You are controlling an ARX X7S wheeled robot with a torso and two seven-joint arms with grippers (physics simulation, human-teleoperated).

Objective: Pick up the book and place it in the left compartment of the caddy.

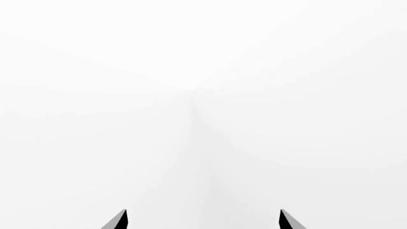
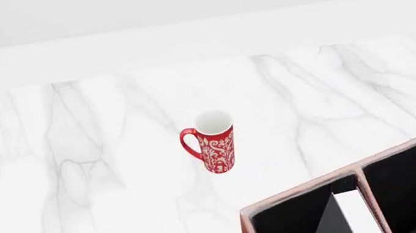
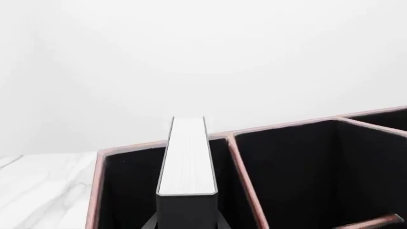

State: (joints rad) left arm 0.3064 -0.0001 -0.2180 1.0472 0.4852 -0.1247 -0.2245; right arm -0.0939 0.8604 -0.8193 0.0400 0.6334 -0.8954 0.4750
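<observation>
Book (image 3: 186, 162) upright in caddy's (image 2: 298, 194) left compartment (image 3: 127, 191), right claw gripping it, left claw (image 1: 203, 220) apart

Caddy (image 2: 303, 198) cropped; book's (image 3: 186, 157) base hidden

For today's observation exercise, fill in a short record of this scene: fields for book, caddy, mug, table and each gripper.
book: upright in the caddy's left compartment, page edges up
caddy: reddish-brown box, black inside, on table
mug: red patterned, upright, apart from caddy
table: white marble
left gripper: open, holding nothing
right gripper: closed on the book
</observation>
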